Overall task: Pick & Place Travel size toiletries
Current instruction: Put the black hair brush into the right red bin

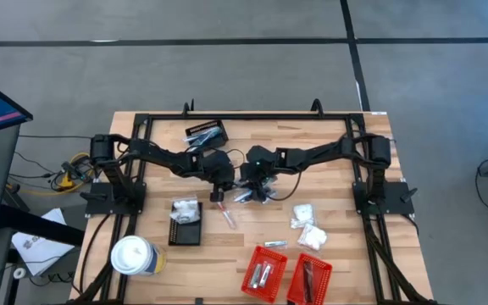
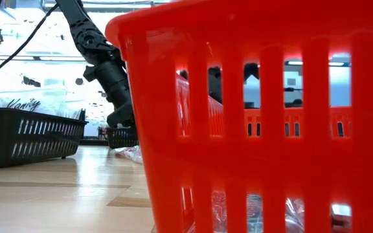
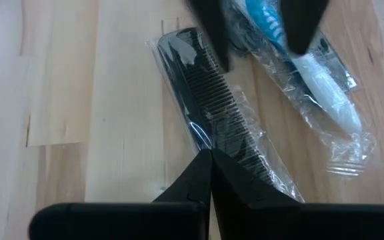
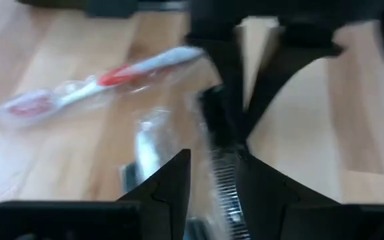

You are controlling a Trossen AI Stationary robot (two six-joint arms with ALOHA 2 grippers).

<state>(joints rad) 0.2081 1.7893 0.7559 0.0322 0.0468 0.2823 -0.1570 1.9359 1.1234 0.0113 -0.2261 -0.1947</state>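
From above, both arms meet over the middle of the bench. The left end effector and the right end effector hang close together over a small cluster of wrapped toiletries. A pinkish toothbrush lies just below them. White packets sit to the right, a black basket with a white packet lies to the left, and two red baskets near the front edge already hold some items.

The low view is mostly filled by a red basket; behind it one dark arm reaches down to the bench, with a black basket at the left.

In the left wrist view, the left end effector is pinched fully together with nothing between its tips. Just ahead of it lies a black comb in a clear sleeve, beside a blue and white toothbrush, also wrapped.

In the right wrist view, the right end effector stands partly apart above the wrapped comb, not gripping it. A red and white toothbrush lies apart on the wood.

These items look light. The comb is stiff but its wrapper is slick and loose, so I would pinch across the comb's spine near the middle, not the film alone.
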